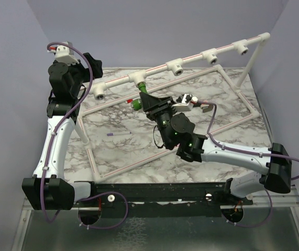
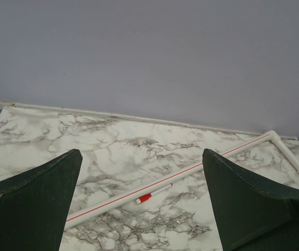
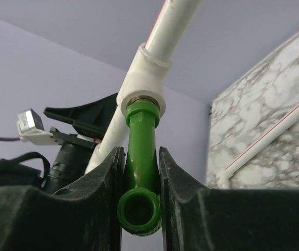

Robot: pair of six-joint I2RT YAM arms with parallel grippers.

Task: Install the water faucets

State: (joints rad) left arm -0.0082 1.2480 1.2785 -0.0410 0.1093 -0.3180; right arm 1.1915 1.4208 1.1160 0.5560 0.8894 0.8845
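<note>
A bright green water faucet (image 3: 141,137) stands with its top end in the brass-ringed mouth of a white T-socket (image 3: 141,90) on the raised pipe. My right gripper (image 3: 140,150) is shut on the faucet's stem, and the round open end shows below the fingers. From above, the faucet (image 1: 141,94) hangs under the second socket from the left (image 1: 137,78), with the right gripper (image 1: 145,102) on it. My left gripper (image 2: 141,154) is open and holds nothing. It is held high at the far left (image 1: 93,64), apart from the pipe.
The white pipe frame (image 1: 233,112) lies on the marble table, and its raised bar carries several more sockets (image 1: 176,68). A thin purple pen (image 1: 119,134) lies inside the frame. A red-capped marker (image 2: 145,198) rests against a red-striped pipe (image 2: 191,171).
</note>
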